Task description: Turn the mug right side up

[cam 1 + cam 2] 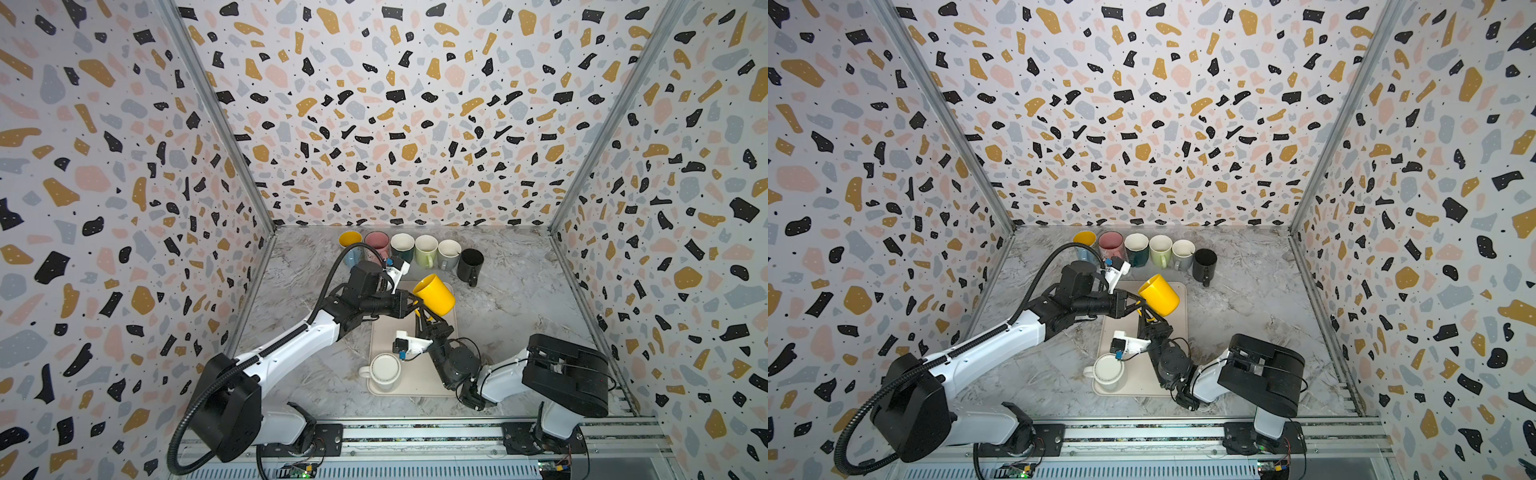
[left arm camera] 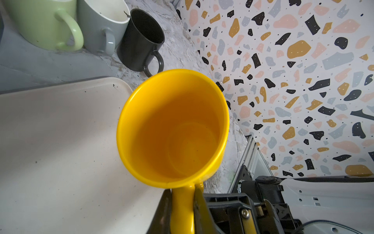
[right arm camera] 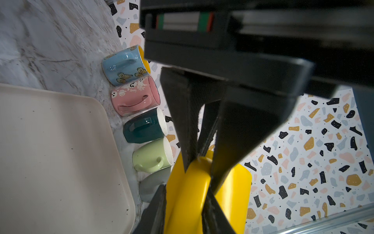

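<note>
Yellow catches the eye at once: in both top views the yellow mug [image 1: 434, 295] [image 1: 1158, 295] hangs in the air above the far end of the beige tray [image 1: 415, 384] [image 1: 1140, 384], tilted, its open mouth angled upward. The left gripper [image 1: 417, 305] [image 1: 1138, 305] reaches in from the tray's left side, jaws clenched on the mug's handle. The right gripper [image 1: 426, 313] [image 1: 1148, 316] rises from over the tray's middle to the same handle, just under the mug. A white mug [image 1: 384, 370] [image 1: 1106, 370] sits on the tray's near left corner. Beyond the tray's far edge a row of six mugs [image 1: 426, 251] [image 1: 1160, 249] stands on the marble counter [image 1: 519, 299] [image 1: 1246, 299].

From the left wrist view I look straight into the yellow mug [image 2: 172, 125], empty inside. Its handle is pinched tight between the jaws of the left gripper [image 2: 183, 194]. The tray [image 2: 60, 131] lies below it, and past the tray's corner stand a green mug [image 2: 40, 24], a grey mug [image 2: 101, 26] and a black mug [image 2: 141, 40], all mouth-up.

In the right wrist view the left gripper [image 3: 199, 168] bites the handle of the yellow mug [image 3: 236, 192] with two black jaws. The right gripper [image 3: 185, 194] has its own jaws either side of that handle, close against it; whether they press it or stand released I cannot tell. Off the tray [image 3: 50, 152] edge a blue mug [image 3: 123, 66], a pink mug [image 3: 133, 97], a teal mug [image 3: 143, 127] and the green mug [image 3: 151, 156] line up on the counter.
</note>
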{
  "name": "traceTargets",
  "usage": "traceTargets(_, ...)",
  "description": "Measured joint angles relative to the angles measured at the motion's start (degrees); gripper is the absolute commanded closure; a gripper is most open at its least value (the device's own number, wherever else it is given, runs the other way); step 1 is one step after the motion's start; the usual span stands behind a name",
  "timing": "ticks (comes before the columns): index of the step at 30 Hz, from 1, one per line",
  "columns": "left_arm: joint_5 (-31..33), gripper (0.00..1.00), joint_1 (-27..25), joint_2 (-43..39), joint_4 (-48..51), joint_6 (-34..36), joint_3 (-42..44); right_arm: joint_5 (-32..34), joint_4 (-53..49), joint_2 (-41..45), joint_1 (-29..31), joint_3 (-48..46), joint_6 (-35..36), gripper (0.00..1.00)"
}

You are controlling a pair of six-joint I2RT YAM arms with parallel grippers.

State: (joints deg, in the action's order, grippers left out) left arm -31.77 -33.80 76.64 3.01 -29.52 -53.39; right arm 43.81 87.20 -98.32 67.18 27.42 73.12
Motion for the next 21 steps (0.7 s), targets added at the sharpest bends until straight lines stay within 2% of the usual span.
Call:
traceTargets(2,0.39,1.0,0.0,-0.63,0.09,-0.26,0.0,0.63,0.55,0.0,-0.07,0.13,-0.24,0.72)
traceTargets(6,1.31,1.0,0.02,-1.73,-0.02,-1.84,0.02,1.42,1.73,-0.24,-0.04,0.72,-1.09,0.97)
traceTargets(7,1.64,1.0,0.04,-1.88,0.02,-2.38,0.04,1.53,1.68,-0.26,-0.04,1.05,-1.03,1.0)
traceTargets(17,2.27,1.0,0.04,-3.52,-0.09,-3.96,0.31,1.09,2.05,-0.33,0.07,1.95,-2.27,1.0)
traceTargets(18,1.99,0.91,0.04,-3.52,-0.04,-4.04,0.33,0.96,2.05,-0.33,0.07,1.95,-2.1,1.0)
traceTargets(21,0.9,0.78,0.22,-3.37,-0.04,-4.17,0.33,0.74,2.23,-0.33,0.07,1.95,-1.44,1.0)
